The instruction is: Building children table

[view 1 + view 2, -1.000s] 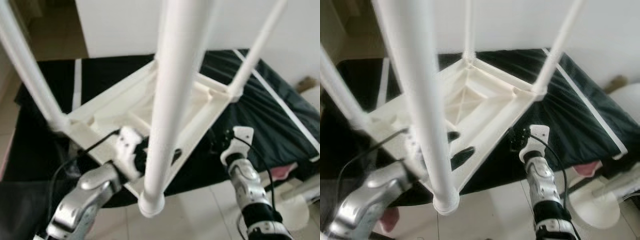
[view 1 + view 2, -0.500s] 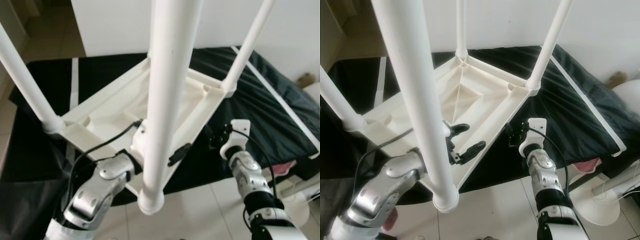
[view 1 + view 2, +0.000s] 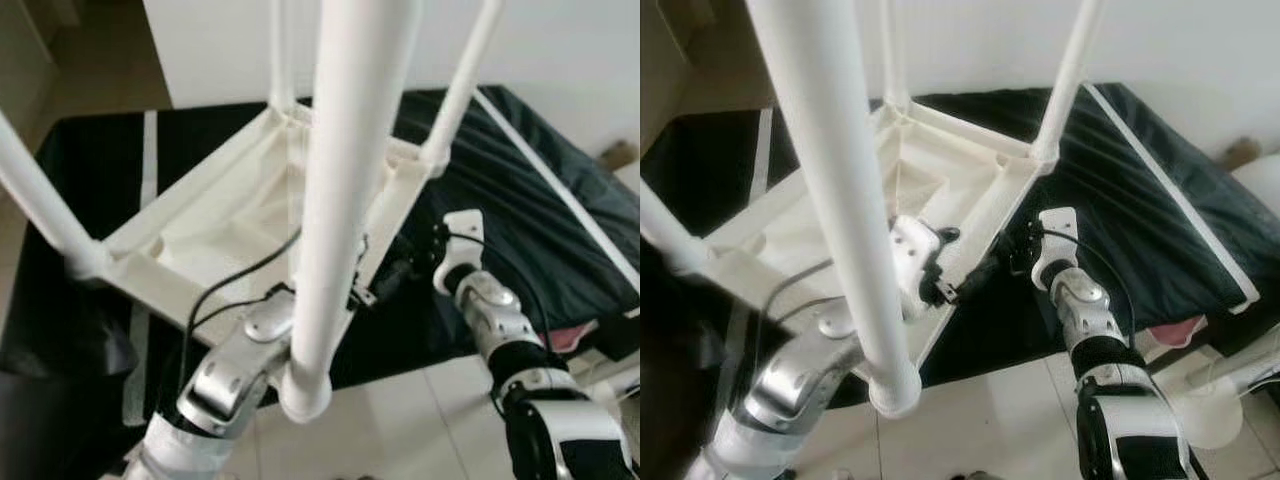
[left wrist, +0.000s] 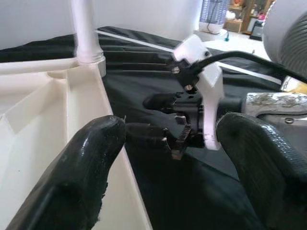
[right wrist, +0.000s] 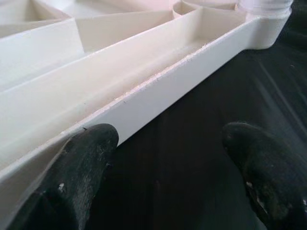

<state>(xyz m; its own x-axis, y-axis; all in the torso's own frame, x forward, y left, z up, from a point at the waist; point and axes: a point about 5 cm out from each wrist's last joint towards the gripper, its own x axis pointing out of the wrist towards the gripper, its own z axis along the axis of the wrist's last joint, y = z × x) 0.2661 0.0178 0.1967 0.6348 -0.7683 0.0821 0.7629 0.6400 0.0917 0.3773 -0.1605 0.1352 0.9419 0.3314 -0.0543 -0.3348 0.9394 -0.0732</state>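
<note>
At 5 o'clock of the upturned white plastic children's table, the open, empty left gripper and right gripper are bracketing its frame rail; closing likely comes next.

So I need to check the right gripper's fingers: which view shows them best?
The left wrist view: the right gripper is seen side-on, fingers spread beside the table frame. The right wrist view shows blurred fingertips; the eye views show it small.

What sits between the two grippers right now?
The upturned white table's frame edge. In the eye views, the left gripper reaches from inside the frame and the right gripper from over the black cover outside.
</note>
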